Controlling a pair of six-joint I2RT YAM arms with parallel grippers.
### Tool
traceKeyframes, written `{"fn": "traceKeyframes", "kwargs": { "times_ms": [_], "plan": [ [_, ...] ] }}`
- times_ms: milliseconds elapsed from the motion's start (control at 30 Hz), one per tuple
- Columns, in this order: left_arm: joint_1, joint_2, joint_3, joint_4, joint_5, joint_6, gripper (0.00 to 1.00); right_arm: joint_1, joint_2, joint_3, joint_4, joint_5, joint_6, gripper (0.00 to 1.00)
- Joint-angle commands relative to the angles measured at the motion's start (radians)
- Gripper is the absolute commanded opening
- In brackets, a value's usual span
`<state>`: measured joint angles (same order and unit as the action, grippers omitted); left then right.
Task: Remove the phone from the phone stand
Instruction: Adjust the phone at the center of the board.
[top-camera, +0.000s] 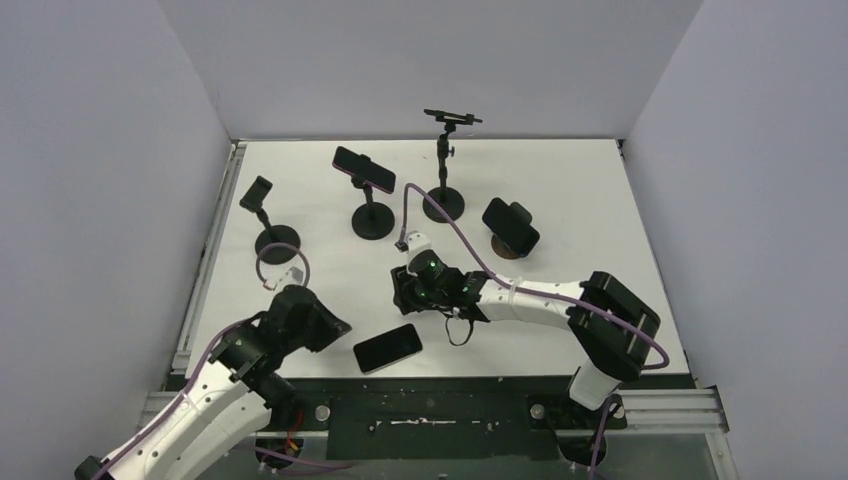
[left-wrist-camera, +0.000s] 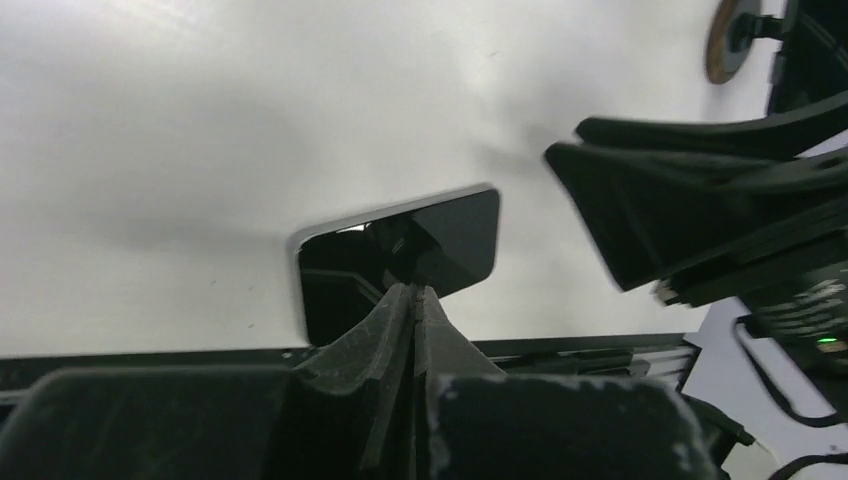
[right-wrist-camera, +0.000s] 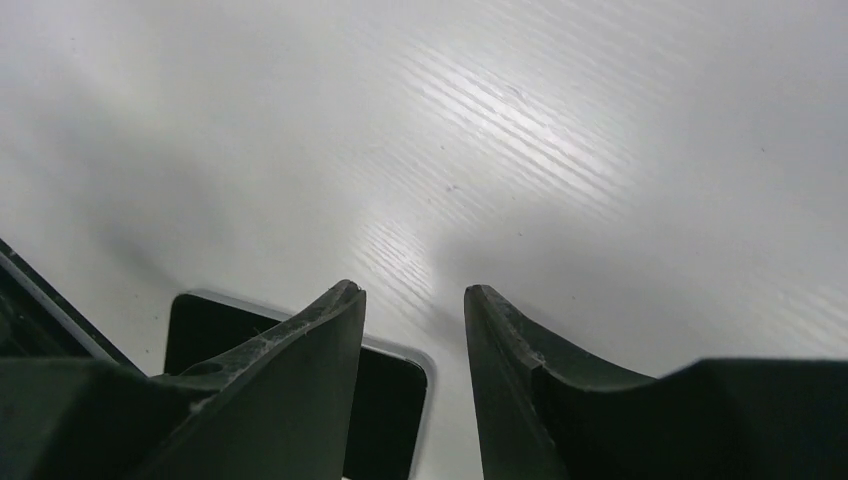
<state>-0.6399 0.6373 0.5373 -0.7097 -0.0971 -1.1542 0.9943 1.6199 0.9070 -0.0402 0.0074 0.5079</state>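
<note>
Phone (top-camera: 387, 347) is lying flat on the table (top-camera: 600, 200) near the front edge. It is off any stand, so removal is looking finished for this one.

Left claw (left-wrist-camera: 412, 292) is hovering at one edge of the phone, fingers pressed together with nothing between them. Cannot tell whether the tips are touching the glass.

Right claw (right-wrist-camera: 410, 290) is hanging low by a corner of the phone, fingers parted and empty, probably kept apart so the phone is left free.

Stands (top-camera: 373, 222) are sitting well back, some carrying other phones (top-camera: 364, 170). Which one gave up this phone, cannot tell.
</note>
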Motion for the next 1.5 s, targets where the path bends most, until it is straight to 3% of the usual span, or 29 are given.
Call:
{"fn": "traceKeyframes", "kwargs": {
  "times_ms": [0,267,700,1100,1467],
  "plan": [
    [-0.004,-0.117,-0.108,-0.211,0.026,-0.143,0.0,-0.009,0.079,0.088,0.033,-0.054,-0.047,0.43],
    [-0.009,-0.075,-0.183,-0.125,0.078,-0.127,0.0,-0.009,0.2,0.18,0.061,-0.112,-0.044,0.51],
    [-0.028,0.123,-0.247,0.166,0.183,-0.056,0.37,-0.007,0.179,0.114,0.059,-0.109,-0.026,0.52],
    [-0.029,0.305,-0.248,0.362,0.151,-0.047,0.29,-0.027,0.069,-0.032,0.09,-0.071,0.054,0.52],
    [0.008,0.642,-0.051,0.529,0.149,0.038,0.28,-0.043,-0.051,-0.18,0.095,-0.011,0.165,0.52]
  ]
}}
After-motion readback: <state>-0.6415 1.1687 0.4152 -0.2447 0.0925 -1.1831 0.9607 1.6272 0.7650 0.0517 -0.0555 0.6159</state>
